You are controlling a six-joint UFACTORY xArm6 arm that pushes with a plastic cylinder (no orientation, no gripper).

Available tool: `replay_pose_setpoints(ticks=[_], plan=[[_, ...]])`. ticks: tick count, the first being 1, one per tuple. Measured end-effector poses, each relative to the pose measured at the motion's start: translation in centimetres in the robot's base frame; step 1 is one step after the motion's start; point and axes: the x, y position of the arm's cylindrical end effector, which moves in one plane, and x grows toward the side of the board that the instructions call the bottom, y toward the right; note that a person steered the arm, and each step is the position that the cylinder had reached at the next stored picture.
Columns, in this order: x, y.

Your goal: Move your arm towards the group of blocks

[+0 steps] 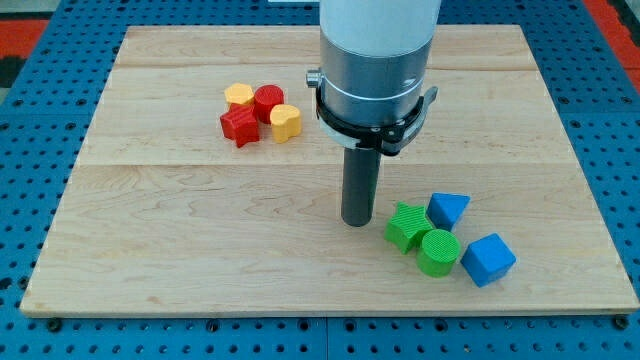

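My tip point(357, 222) rests on the wooden board point(180, 220) just left of the lower-right group. That group holds a green star block point(407, 224), a green cylinder point(439, 252), a blue triangular block point(447, 209) and a blue cube point(488, 259), all touching or nearly so. A second group sits at the upper left: a yellow hexagon-like block point(239, 96), a red cylinder point(268, 102), a red star block point(239, 126) and a yellow heart block point(285, 122). The tip stands a small gap from the green star.
The arm's grey and white body point(375, 60) rises over the board's upper middle and hides the board behind it. A blue pegboard surface point(30, 200) surrounds the board.
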Motion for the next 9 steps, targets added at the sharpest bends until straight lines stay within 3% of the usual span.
replay_pose_setpoints(ticks=[2,5,6,8,9], plan=[[0.1,-0.2],[-7.8,-6.7],[-12.4,-7.3],[-20.5,-2.7],[-19.6,2.3]])
